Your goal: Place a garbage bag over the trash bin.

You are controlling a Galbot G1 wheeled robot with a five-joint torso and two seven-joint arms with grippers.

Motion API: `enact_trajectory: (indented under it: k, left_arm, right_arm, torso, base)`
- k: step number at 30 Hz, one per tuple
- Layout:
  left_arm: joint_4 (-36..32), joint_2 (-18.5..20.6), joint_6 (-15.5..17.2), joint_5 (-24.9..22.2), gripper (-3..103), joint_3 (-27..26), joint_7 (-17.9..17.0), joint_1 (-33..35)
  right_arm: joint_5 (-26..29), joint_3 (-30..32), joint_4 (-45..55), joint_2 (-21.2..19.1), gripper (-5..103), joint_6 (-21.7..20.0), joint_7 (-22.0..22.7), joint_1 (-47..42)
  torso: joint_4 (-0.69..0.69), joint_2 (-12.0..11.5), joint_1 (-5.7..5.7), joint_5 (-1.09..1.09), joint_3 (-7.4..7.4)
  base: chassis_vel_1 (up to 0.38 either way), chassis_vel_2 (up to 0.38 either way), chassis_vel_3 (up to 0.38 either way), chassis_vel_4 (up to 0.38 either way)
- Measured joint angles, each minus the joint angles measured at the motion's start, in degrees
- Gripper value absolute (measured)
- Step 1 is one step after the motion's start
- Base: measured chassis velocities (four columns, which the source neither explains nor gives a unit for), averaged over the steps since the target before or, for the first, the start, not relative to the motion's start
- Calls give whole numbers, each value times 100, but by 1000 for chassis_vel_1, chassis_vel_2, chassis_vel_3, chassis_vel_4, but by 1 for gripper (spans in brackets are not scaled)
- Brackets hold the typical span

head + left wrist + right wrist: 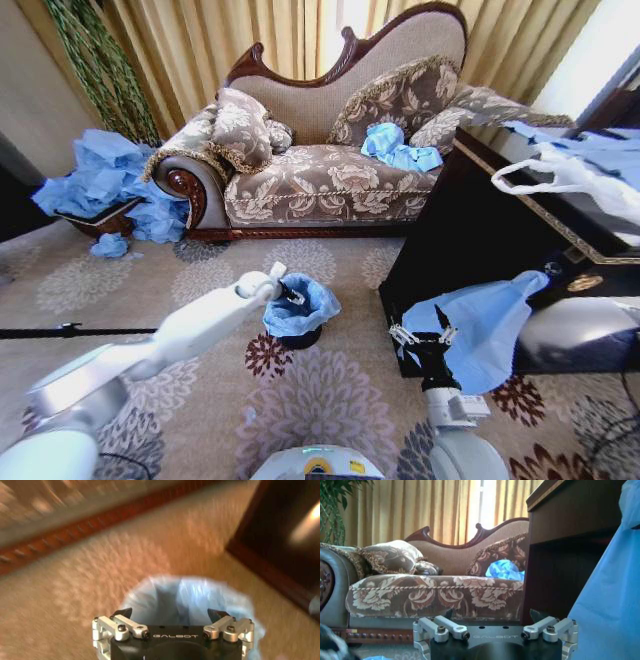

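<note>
The small black trash bin point(299, 340) stands on the patterned carpet in front of the sofa. A crinkly light-blue garbage bag point(301, 308) lines it and folds out over the rim, hiding the rim in the left wrist view, where the garbage bag point(186, 597) lies right beneath the camera. My left gripper point(286, 293) point(170, 613) hovers open just above the bin's left edge, holding nothing. My right gripper point(416, 336) point(491, 614) is low beside the dark cabinet, open and empty, next to another light-blue bag point(487, 325) point(611, 592) hanging off the cabinet.
A dark wooden cabinet point(470, 230) stands right of the bin, with a white loop-handled bag point(575, 178) on top. The sofa point(320, 180) behind holds a blue bag point(398, 148). A heap of blue bags point(110, 185) lies at the left.
</note>
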Motion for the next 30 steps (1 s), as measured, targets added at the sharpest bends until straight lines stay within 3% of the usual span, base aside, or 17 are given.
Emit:
enact_trajectory:
  k: [2,3,6,8,10,11,13,14,17,18,20,21,24,25,27,28,30]
  left_arm:
    - [-893,650,-3,-222,100,-957,-235,538]
    - [-893,650,-3,-222,100,-957,-235,538]
    - [-1989,1553,-86,-482,100,-2294,-493,1615]
    - [-2199,1767,-186,-458,100,-2589,-538,1925]
    - [-2446,1919,-408,-386,100,-3287,-552,2580]
    - [-2446,1919,-408,-386,100,-3287,-552,2580]
    - [-2878,1781,-635,-375,100,-4736,-494,3682]
    - [-2878,1781,-635,-375,100,-4736,-494,3682]
    - [-3600,937,-1430,98,100,-6909,-96,5947]
    - [-3600,937,-1430,98,100,-6909,-96,5947]
    - [-4060,-96,-2257,840,100,-7719,375,7555]
    - [-4060,-96,-2257,840,100,-7719,375,7555]
    - [-4476,-1718,-3245,1887,100,-7632,715,8753]
    - [-4476,-1718,-3245,1887,100,-7632,715,8753]
    - [-4650,-2662,-3754,2532,100,-7227,852,9170]
    - [-4650,-2662,-3754,2532,100,-7227,852,9170]
    - [-4871,-3252,-4052,3007,100,-6785,995,9669]
  right_arm:
    - [0,0,0,0,100,0,0,0]
    - [0,0,0,0,100,0,0,0]
    - [0,-1,0,0,100,0,0,0]
    - [0,-1,0,0,100,0,0,0]
    - [0,0,0,0,100,0,0,0]
    - [0,0,0,0,100,0,0,0]
    - [0,0,0,0,100,0,0,0]
    - [0,0,0,0,100,0,0,0]
    - [0,1,0,0,100,0,0,0]
    - [0,1,0,0,100,0,0,0]
    - [0,0,1,-1,100,0,-1,0]
    - [0,0,1,-1,100,0,-1,0]
    - [0,0,1,0,100,0,0,0]
    - [0,0,1,0,100,0,0,0]
    - [0,0,1,1,100,0,1,0]
    - [0,0,1,1,100,0,1,0]
    - [0,-1,1,0,100,0,0,0]
  torso:
    - [1,0,0,-4,0]
    - [1,0,0,-4,0]
    - [9,0,-1,-4,-1]
    - [10,0,-2,-1,-1]
    - [-2,0,-1,-1,0]
    - [-2,0,-1,-1,0]
    - [-5,-1,1,1,1]
    - [-5,-1,1,1,1]
    - [3,0,-1,-4,-1]
    - [3,0,-1,-4,-1]
    - [7,-1,-1,-5,0]
    - [7,-1,-1,-5,0]
    - [7,0,-2,2,-2]
    - [7,0,-2,2,-2]
    - [3,0,-2,1,-1]
    - [3,0,-2,1,-1]
    - [3,0,-2,4,-1]
  base:
    - [0,0,0,0]
    - [0,0,0,0]
    - [0,0,0,0]
    - [0,0,0,0]
    - [0,0,0,0]
    - [0,0,0,0]
    - [0,0,0,0]
    - [0,0,0,0]
    - [0,0,0,0]
    - [0,0,0,0]
    - [0,0,0,0]
    - [0,0,0,0]
    - [0,0,0,0]
    - [0,0,0,0]
    - [0,0,0,0]
    - [0,0,0,0]
    - [0,0,0,0]
